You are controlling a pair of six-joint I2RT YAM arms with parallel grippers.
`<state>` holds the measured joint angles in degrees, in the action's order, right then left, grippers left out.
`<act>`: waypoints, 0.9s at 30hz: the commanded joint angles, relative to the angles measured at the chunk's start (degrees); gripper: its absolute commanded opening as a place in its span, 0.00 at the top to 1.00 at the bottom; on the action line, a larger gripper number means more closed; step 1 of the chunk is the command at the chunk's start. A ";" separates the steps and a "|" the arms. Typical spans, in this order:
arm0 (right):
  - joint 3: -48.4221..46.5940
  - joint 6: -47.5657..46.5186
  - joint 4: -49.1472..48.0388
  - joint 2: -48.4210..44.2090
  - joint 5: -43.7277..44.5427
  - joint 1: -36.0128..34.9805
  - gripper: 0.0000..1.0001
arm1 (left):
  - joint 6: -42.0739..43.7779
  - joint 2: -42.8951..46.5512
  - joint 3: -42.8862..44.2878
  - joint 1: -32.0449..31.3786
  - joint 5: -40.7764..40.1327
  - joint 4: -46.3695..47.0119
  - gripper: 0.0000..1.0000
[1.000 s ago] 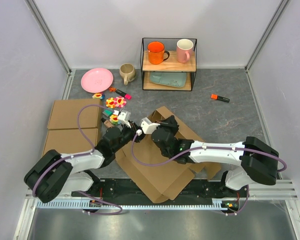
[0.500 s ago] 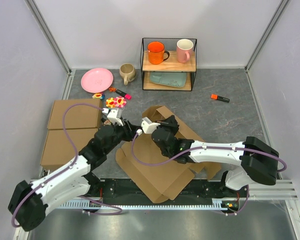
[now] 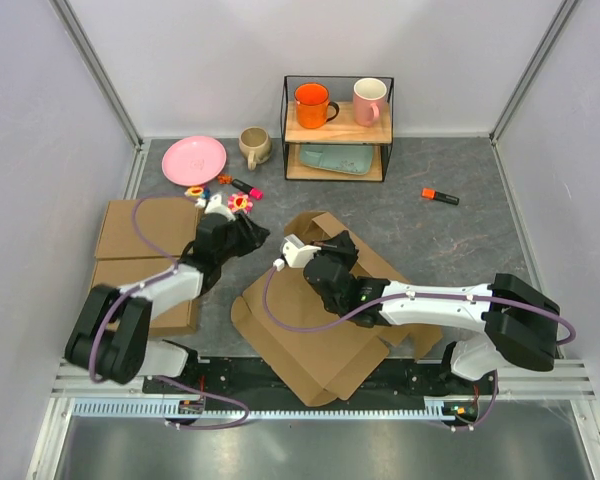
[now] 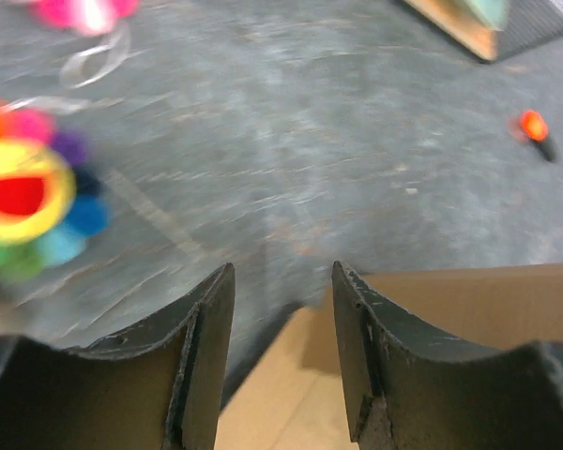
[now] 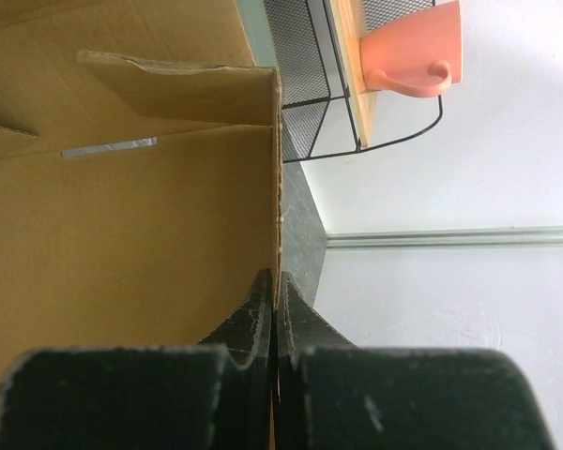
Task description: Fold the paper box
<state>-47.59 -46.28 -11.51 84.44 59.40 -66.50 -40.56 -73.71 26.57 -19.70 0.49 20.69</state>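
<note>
The right pincer (image 5: 275,281) is clenched on the paper box (image 3: 315,360) — its fingers pinch the top edge of a raised cardboard wall, the side of the box nearest the wire shelf (image 3: 342,127). That wall stands upright. The rest of the sheet lies partly folded up on the grey desk (image 3: 450,250), spreading from in front of the shelf toward the arms.

The left pincer (image 4: 282,274) is released, jaws apart with nothing between them. It hangs in front of the shelf and to its left, with a cardboard edge just below it.

A bright flower toy (image 4: 19,202) lies near this pincer, on the shelf's left. Farther left of the shelf are two flat brown boxes (image 3: 145,232), set edge to edge.

Just left of the shelf sits a beige mug (image 3: 254,146), then a pink plate (image 3: 193,159). On the shelf's upper board stand an orange mug (image 3: 312,104) and a pink mug (image 3: 369,100). An orange marker (image 3: 441,196) lies to the shelf's right — well apart from the box.
</note>
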 commanded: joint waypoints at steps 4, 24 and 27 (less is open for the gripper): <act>0.75 4.01 3.95 0.55 -3.15 -0.12 1.00 | -2.59 -9.61 12.02 -0.51 20.07 14.36 0.47; -3.12 5.76 7.73 3.27 -4.20 -0.21 1.00 | 5.40 -12.86 -0.54 -11.93 22.28 34.77 0.41; -3.12 6.03 8.08 3.18 -4.29 -0.21 1.00 | 6.45 -10.76 -3.01 -12.11 19.38 36.44 0.39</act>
<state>-50.11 -44.53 -6.83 85.76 60.12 -66.48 -38.20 -87.57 26.63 -30.13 21.78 52.80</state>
